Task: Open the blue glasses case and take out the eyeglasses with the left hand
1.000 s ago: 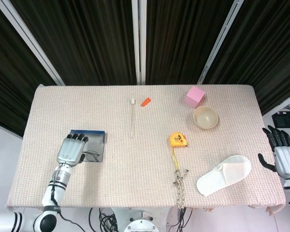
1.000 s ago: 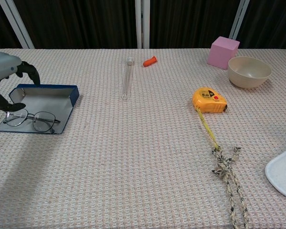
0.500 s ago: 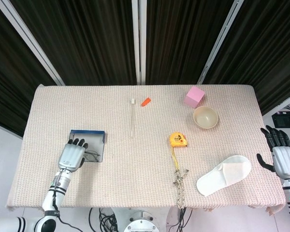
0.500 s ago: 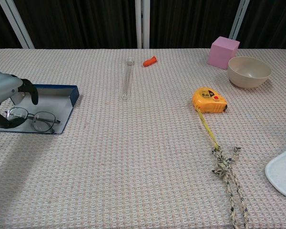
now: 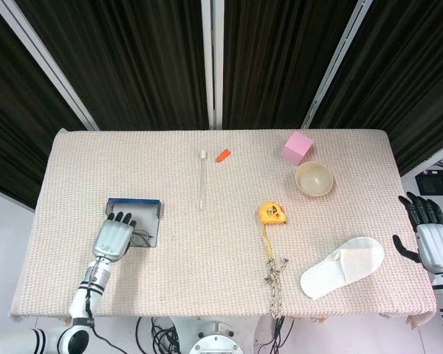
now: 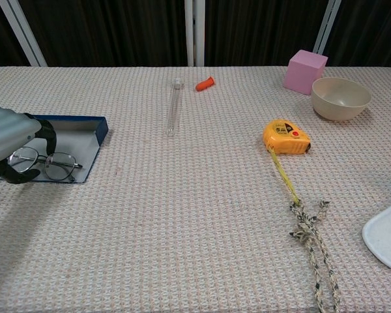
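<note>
Eyeglasses (image 6: 49, 164) under left hand (image 6: 10, 140)

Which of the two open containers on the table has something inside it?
The blue glasses case at the table's left side: the eyeglasses lie in it, by the left hand. The beige bowl near the pink cube looks empty.
</note>
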Controlling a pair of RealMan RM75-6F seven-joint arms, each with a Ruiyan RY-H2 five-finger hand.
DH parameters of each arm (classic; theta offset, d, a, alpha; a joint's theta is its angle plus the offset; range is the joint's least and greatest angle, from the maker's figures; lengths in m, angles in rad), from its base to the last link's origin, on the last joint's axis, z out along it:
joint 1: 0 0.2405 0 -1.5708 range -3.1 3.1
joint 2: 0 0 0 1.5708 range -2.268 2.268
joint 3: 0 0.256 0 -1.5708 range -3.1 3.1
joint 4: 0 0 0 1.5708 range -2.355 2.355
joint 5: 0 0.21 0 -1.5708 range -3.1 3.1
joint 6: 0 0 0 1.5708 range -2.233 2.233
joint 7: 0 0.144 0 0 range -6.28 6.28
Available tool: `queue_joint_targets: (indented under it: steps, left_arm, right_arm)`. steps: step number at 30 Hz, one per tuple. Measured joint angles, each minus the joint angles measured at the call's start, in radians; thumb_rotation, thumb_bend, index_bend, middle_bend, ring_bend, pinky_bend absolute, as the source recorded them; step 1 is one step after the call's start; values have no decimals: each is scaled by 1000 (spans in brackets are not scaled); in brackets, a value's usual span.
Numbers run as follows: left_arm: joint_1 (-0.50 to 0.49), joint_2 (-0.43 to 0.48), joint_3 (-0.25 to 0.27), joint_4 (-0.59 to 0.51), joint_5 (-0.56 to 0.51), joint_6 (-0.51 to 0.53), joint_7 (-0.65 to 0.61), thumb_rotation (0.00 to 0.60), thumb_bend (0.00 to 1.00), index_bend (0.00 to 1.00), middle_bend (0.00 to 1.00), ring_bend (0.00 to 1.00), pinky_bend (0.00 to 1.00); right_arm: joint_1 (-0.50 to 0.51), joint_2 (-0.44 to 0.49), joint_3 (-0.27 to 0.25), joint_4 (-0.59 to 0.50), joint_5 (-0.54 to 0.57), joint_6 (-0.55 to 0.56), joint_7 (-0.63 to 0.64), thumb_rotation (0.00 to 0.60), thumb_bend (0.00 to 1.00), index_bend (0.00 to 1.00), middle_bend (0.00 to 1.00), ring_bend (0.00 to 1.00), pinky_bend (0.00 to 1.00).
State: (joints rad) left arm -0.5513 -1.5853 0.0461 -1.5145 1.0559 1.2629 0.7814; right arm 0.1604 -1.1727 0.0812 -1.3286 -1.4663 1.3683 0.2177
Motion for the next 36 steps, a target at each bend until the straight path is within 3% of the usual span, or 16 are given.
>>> queue_joint_targets:
  steps: [21,36]
  left_arm:
    - [20,7,-31,-25,50,-33,-15,600,395,758,313,200,319]
    - [46,70,-7,-294,73,19,113,600,414,780,348,209,323]
  right_arm:
    - [-1,-2,-1,9,2,-2,10,600,329,0,0,0,0]
    - [-1,-4,-2,7,-5,3,8,600,329,0,0,0,0]
